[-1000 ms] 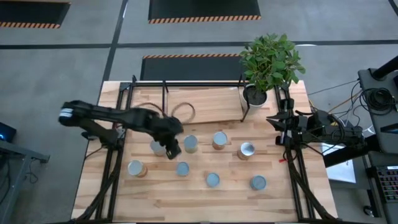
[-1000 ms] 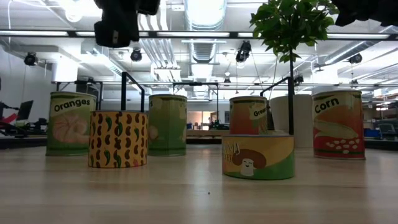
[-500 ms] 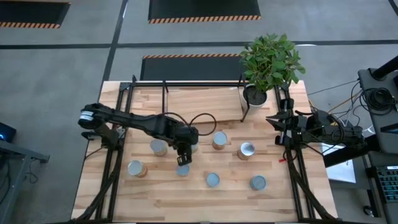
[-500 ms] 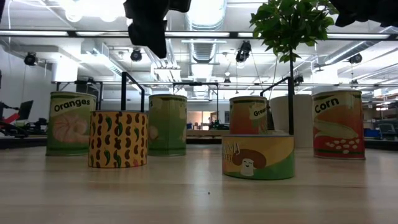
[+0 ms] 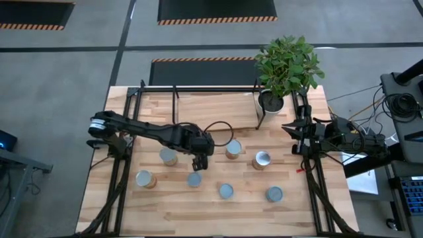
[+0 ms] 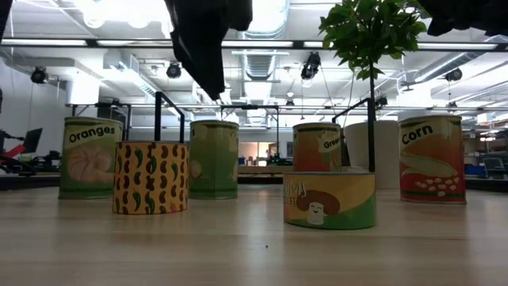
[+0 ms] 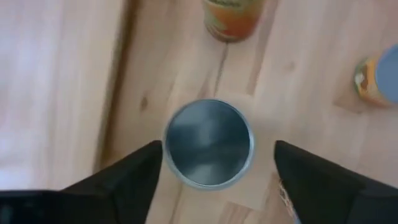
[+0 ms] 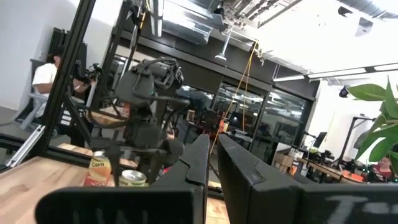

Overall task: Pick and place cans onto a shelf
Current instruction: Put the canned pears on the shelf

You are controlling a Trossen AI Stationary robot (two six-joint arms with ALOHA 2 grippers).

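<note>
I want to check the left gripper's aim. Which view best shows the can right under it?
The left wrist view: the can sits centred between the open left gripper fingers, lid fully visible. The high view shows it partly hidden by the gripper. In the low and right wrist views I cannot single it out.

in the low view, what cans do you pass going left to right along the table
Oranges can → bean-patterned can → plain green can → mushroom can → Corn can. The can behind the mushroom one overlaps it, so it is left out.

Low view: dark left end effector [image 6: 208, 44] cut off at top edge. Orange-sided tin [image 7: 232, 17] cut by edge; blurred label unreadable.
</note>
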